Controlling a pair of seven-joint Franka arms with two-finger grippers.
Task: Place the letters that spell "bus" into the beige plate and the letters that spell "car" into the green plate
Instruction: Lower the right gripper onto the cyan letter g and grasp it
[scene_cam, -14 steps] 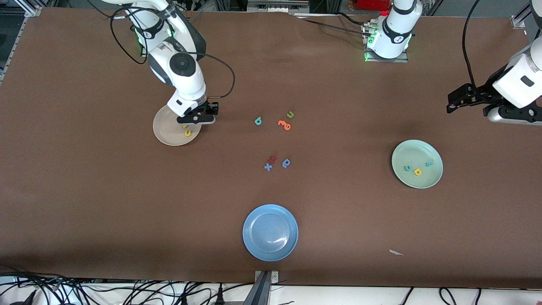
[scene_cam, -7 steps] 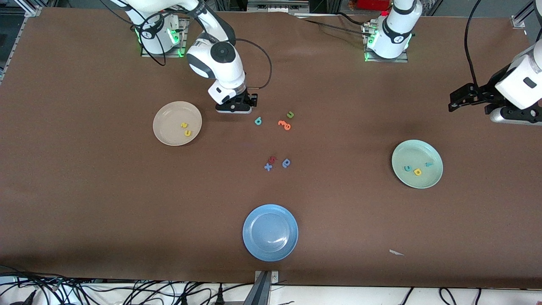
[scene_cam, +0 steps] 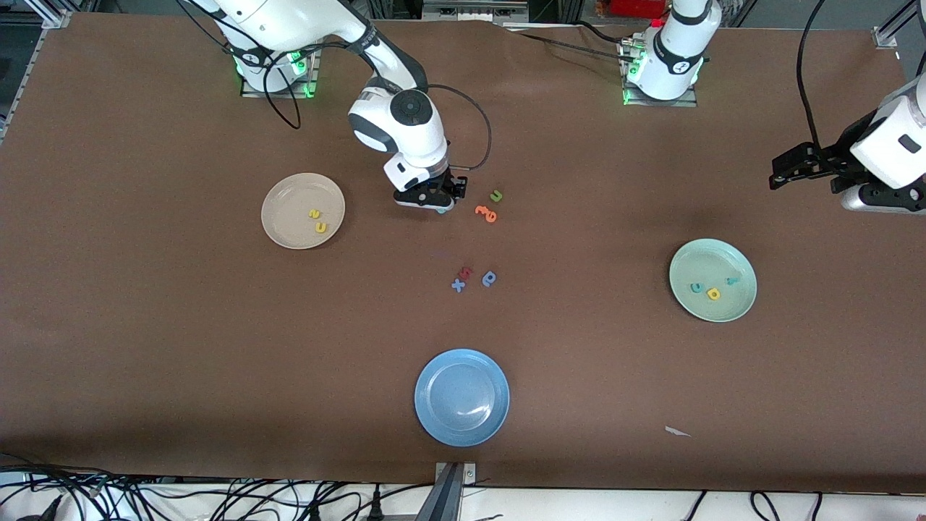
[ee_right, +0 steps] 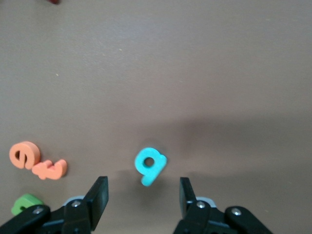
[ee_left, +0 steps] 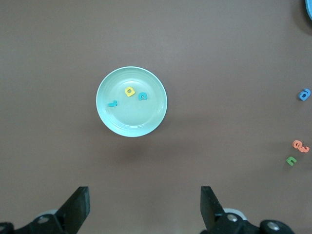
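My right gripper (scene_cam: 434, 205) hangs open low over the teal "b" (ee_right: 150, 165), which lies flat on the table just ahead of the fingertips (ee_right: 100, 190), apart from both. In the beige plate (scene_cam: 289, 202), toward the right arm's end, lie the yellow "s" (scene_cam: 313, 214) and the yellow "u" (scene_cam: 320, 227). The green plate (scene_cam: 712, 260), toward the left arm's end, holds the teal "c" (scene_cam: 696, 288), the yellow "a" (scene_cam: 713, 294) and the teal "r" (scene_cam: 733, 281). My left gripper (scene_cam: 778, 172) waits open and empty high above the table by that plate (ee_left: 134, 119).
Two orange letters (scene_cam: 486, 213) and a green "u" (scene_cam: 496, 195) lie close beside the "b". Nearer the front camera sit a blue "x" (scene_cam: 458, 285), a red letter (scene_cam: 466, 272) and a blue rounded letter (scene_cam: 490, 278). A blue plate (scene_cam: 461, 397) stands near the front edge.
My right gripper left the beige plate and travelled toward the middle of the table, ending over the teal "b". The left arm hardly moved.
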